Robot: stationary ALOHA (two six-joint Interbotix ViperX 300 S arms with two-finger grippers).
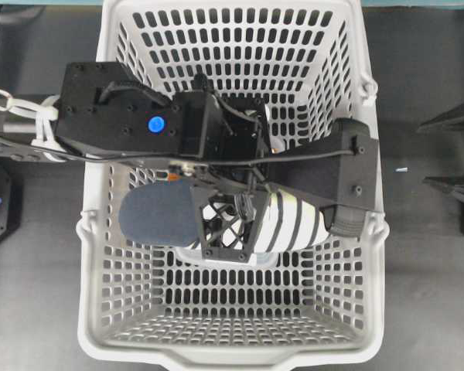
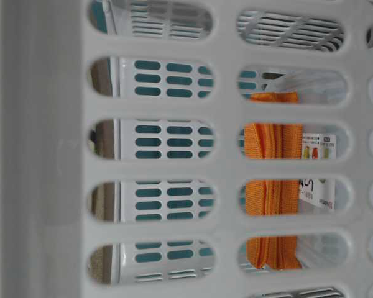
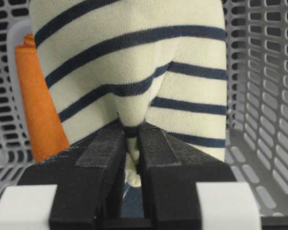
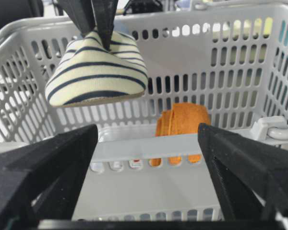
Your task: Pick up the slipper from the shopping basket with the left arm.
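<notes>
The striped cream slipper (image 1: 290, 224) with its navy heel hangs above the floor of the light-grey shopping basket (image 1: 93, 325), lying crosswise in the overhead view. My left gripper (image 3: 131, 129) is shut on a pinch of the slipper's (image 3: 134, 57) striped upper. From the right wrist view the slipper (image 4: 96, 72) dangles from the black fingers (image 4: 98, 17) inside the basket (image 4: 192, 19). My right gripper (image 4: 148, 128) is open and empty, just outside the basket's near wall.
A folded orange cloth (image 4: 182, 120) stands against the basket's far wall, also in the left wrist view (image 3: 38, 105) and the table-level view (image 2: 270, 143). A labelled white packet (image 2: 317, 167) sits beside it. A black arm part (image 1: 352, 174) overhangs the basket's right rim.
</notes>
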